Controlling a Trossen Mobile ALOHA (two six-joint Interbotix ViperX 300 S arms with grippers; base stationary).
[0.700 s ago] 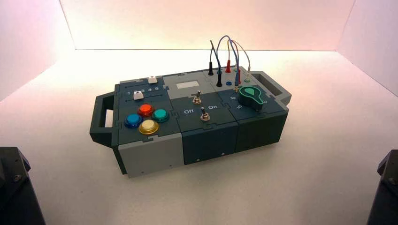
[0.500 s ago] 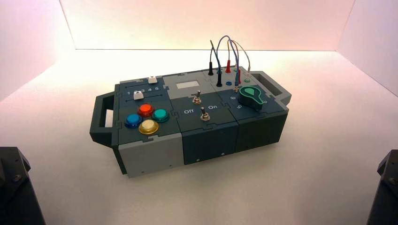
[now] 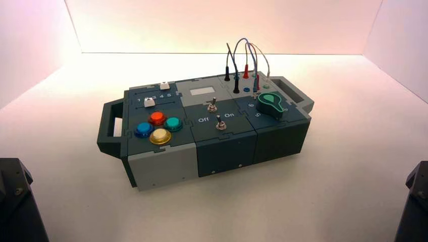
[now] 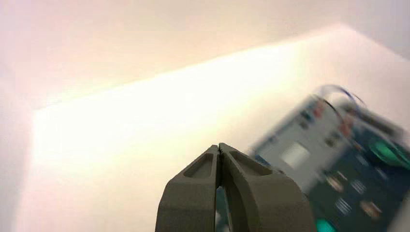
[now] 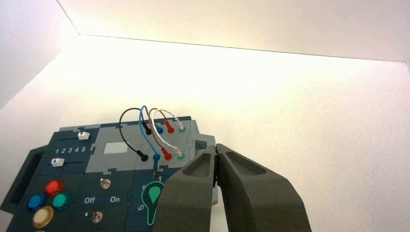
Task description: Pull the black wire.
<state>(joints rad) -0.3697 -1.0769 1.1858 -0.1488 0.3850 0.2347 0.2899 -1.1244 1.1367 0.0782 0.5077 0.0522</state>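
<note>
White tabletop point(image 3: 303, 201) and pale walls fill the high view; box point(image 3: 222, 146) sits mid-frame, turned slightly, handles at both ends.

Arms: left moving, right still, both at the lower corners of the high view, left arm point(image 3: 17, 201) lower left, right arm point(image 3: 414, 201) lower right, each well apart from the box.

Left gripper point(image 4: 220, 150): fingers pressed together, nothing between them; box lies blurred at the right of its wrist view, beyond the tips.

Right gripper point(image 5: 216, 150): fingers closed tip to tip, holding nothing, held short of the box.

Box parts, high view: four round buttons point(image 3: 157, 126) (red, teal, blue, yellow) at left; two toggle switches point(image 3: 217, 115) centre by "Off/On"; green knob point(image 3: 270, 103) at right.

Black wire point(image 5: 126, 128): narrow loop standing up from the back of the box, both black plugs seated in sockets, near plug point(image 5: 143, 156) left of the blue lead point(image 5: 149, 133). In the right wrist view it lies left of the right gripper's tips, apart from them, no contact. High view: loop at upper centre point(image 3: 231, 65).
</note>
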